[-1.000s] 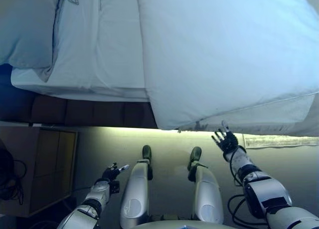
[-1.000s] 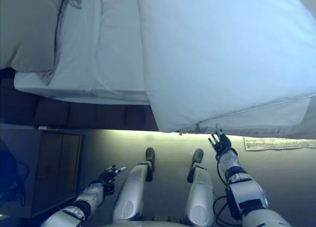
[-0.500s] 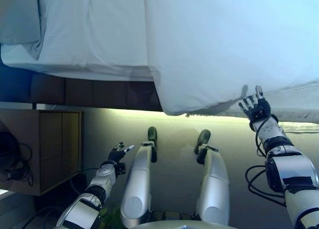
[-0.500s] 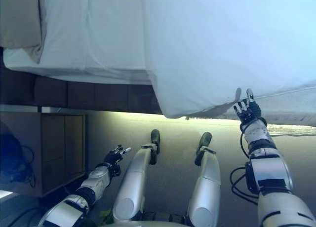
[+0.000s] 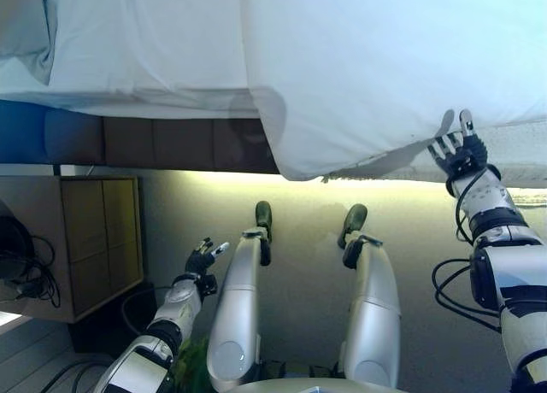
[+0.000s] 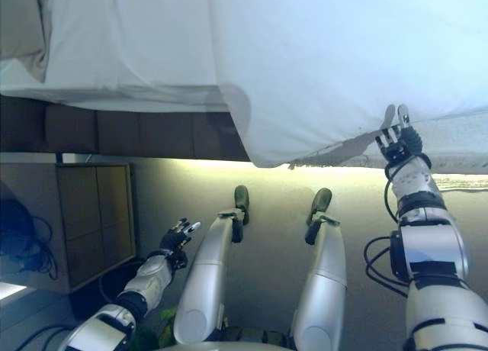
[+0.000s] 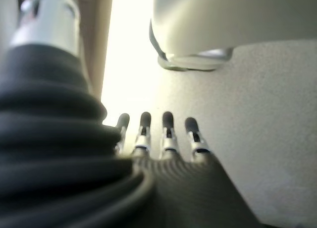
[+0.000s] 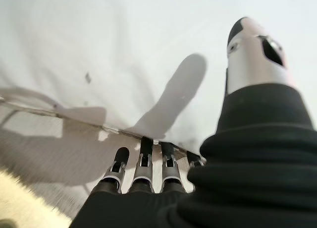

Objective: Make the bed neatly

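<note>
A white duvet (image 5: pixel 385 60) covers the right part of the bed and hangs over its near side; its lower corner (image 5: pixel 295 167) droops past the mattress. A white sheet (image 5: pixel 145 43) lies bare to its left, with a pillow (image 5: pixel 21 26) at the far left. My right hand (image 5: pixel 460 149) is open, fingers straight, at the duvet's hanging hem; the right wrist view shows the fingertips (image 8: pixel 143 156) just at the hem (image 8: pixel 74 116). My left hand (image 5: pixel 202 258) is open and empty, low over the floor beside my leg.
The dark padded bed base (image 5: pixel 162 141) runs under the mattress, lit from below. A wooden bedside cabinet (image 5: pixel 85 239) stands at the left with dark cables (image 5: pixel 21 273) on top of it. Grey carpet (image 5: pixel 299 239) lies between me and the bed.
My right hand has moved further along the duvet's hanging hem. The camera has shifted, so the bed sits higher in view. The left hand has stayed low.
</note>
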